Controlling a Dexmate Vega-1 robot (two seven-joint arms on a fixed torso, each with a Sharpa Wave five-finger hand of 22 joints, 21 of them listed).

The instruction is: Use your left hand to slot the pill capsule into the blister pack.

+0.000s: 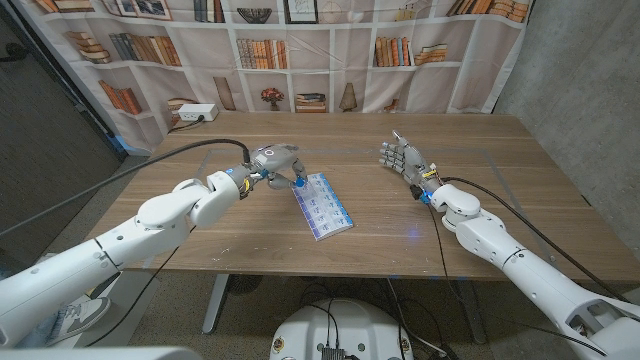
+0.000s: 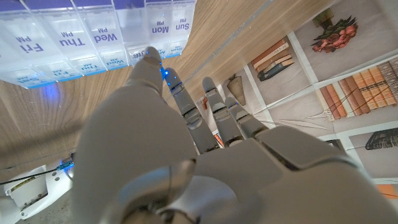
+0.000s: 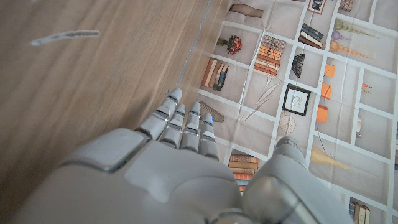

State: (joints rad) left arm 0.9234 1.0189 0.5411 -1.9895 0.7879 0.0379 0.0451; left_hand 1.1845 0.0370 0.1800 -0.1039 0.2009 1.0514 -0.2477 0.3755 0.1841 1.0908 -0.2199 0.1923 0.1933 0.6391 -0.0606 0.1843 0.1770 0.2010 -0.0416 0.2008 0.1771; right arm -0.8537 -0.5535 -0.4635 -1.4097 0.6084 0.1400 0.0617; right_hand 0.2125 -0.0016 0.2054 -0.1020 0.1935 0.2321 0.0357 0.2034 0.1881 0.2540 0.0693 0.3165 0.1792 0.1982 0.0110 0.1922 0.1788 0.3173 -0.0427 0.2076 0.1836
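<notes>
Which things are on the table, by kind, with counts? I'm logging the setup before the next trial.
Pill organizer: 1
Blue capsule, pinched at the left hand fingertips: 1
Robot hands over the table, left and right hand: 2
Total: 4

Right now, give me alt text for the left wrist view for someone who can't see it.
The left hand reaches toward a clear weekly pill box, a blue capsule at its fingertips near the Mon and Sun PM lids. The wooden table and a bookshelf backdrop lie beyond.
</notes>
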